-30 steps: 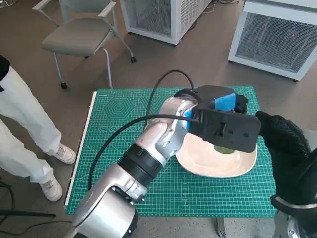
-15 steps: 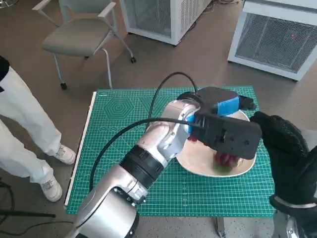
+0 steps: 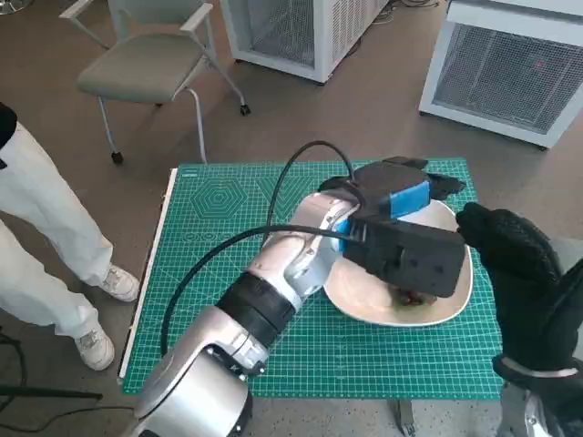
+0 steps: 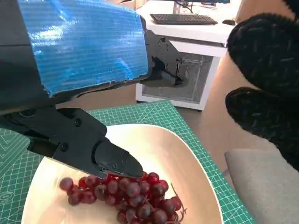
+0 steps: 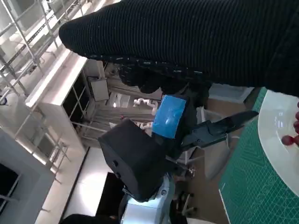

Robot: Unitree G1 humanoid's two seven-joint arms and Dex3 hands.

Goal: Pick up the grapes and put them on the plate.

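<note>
The bunch of dark red grapes (image 4: pixel 126 196) lies inside the shallow cream-white plate (image 4: pixel 187 154), which sits on the green gridded cutting mat (image 3: pixel 219 228) covering the table. So the main part of the task looks done: the fruit is on the plate, resting on its floor and not hanging in the air

The left hand (image 3: pixel 401 205), black with blue tape across its back, hovers over the plate. In the left wrist view one of its black fingers (image 4: pixel 107 158) overlaps the top of the bunch without touching it, while another stretches well away above, so the fingers look spread apart and not clamped around the grapes. That lower fingertip is well above the fruit and merely overlaps it in view

The right hand (image 3: pixel 510 255), in the black knitted glove, hangs just beside the plate's edge and holds nothing; how its fingers lie is not plain from these views

What seems left is only to lift the left hand clear of the plate
</note>
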